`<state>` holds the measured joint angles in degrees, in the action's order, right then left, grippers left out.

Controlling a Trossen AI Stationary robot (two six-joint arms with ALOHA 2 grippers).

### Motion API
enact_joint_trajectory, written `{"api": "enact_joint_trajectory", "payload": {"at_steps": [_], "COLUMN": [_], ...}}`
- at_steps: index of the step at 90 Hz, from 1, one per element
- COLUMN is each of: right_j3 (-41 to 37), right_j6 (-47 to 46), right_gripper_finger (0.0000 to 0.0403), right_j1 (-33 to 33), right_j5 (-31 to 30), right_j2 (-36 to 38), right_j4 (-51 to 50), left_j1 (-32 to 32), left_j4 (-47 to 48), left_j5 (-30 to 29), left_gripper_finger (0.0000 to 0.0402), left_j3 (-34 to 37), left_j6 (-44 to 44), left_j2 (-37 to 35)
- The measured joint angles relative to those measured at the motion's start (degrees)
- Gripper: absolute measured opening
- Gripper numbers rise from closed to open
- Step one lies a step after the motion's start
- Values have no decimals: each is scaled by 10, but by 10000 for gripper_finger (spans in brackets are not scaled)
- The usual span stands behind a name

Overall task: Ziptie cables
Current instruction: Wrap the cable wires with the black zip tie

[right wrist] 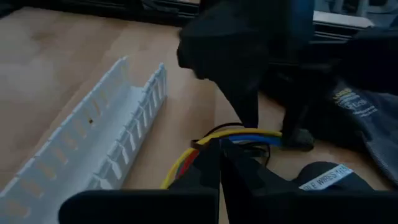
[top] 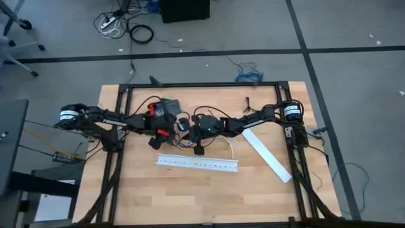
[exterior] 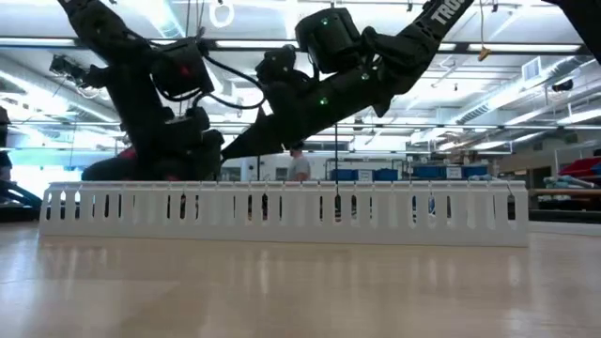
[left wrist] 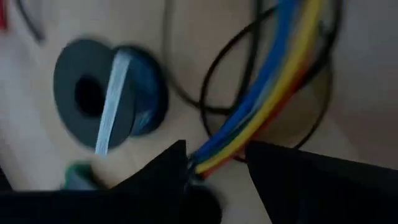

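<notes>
Arms: two, both reaching to the middle of the wooden table [top: 209,190]. Left gripper [left wrist: 214,165] is clamped on the cables [left wrist: 273,93], a bundle of blue, yellow and red wires running out between its fingers. Right gripper [right wrist: 219,163] is at the cables [right wrist: 249,135] from the opposite side, its fingers shut together with the bundle beyond their tips. In the high view the two grippers meet just beyond the far edge of the slotted channel [top: 197,163], near the table's centre.

White plastic pieces: two, the slotted channel lying left to right on the near half, and a flat white cover strip [top: 267,154] lying diagonally to its right. Spool [left wrist: 106,96]: one, dark, with a pale label, beside the cables.

Surface is light wood inside a black frame. The floor beyond is grey with dark lines and loose cords. The low view shows a large hall with ceiling lights behind the channel [exterior: 282,211], and a person [exterior: 299,164] standing far off.

Only the wrist views show the wire colours and the grip. The ziptie cannot be identified in any view
</notes>
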<state>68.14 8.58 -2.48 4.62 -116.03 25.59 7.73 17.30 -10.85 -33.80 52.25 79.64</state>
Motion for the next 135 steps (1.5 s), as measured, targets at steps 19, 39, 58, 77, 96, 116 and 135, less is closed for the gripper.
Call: {"api": "enact_joint_trajectory", "payload": {"at_steps": [19, 39, 58, 77, 96, 116, 135], "right_j3": [0, 0, 0, 0, 0, 0, 0], "right_j6": [-4, -11, -11, -12, -12, -9, 17], "right_gripper_finger": [0, 0, 0, 0, 0, 0, 0], "right_j1": [0, 2, 1, -2, -2, -3, -4], "right_j5": [8, 11, 10, 9, -3, -16, -38], "right_j2": [0, 0, 0, 0, 0, 33, 111], "right_j4": [3, 3, 3, 3, 0, -41, -134], "left_j1": [-3, -5, -17, -26, -41, -61, -70], "left_j4": [-23, -38, -36, -37, -39, -12, 33], "left_j5": [-17, -36, -80, -96, -146, -241, -281], "left_gripper_finger": [161, 160, 131, 52, 12, 10, 8], "left_j3": [0, -1, -5, -6, -7, -38, -122], "left_j6": [62, 61, 36, 28, 26, -2, -63], "left_j2": [17, 36, 36, 36, 36, 36, 36]}}
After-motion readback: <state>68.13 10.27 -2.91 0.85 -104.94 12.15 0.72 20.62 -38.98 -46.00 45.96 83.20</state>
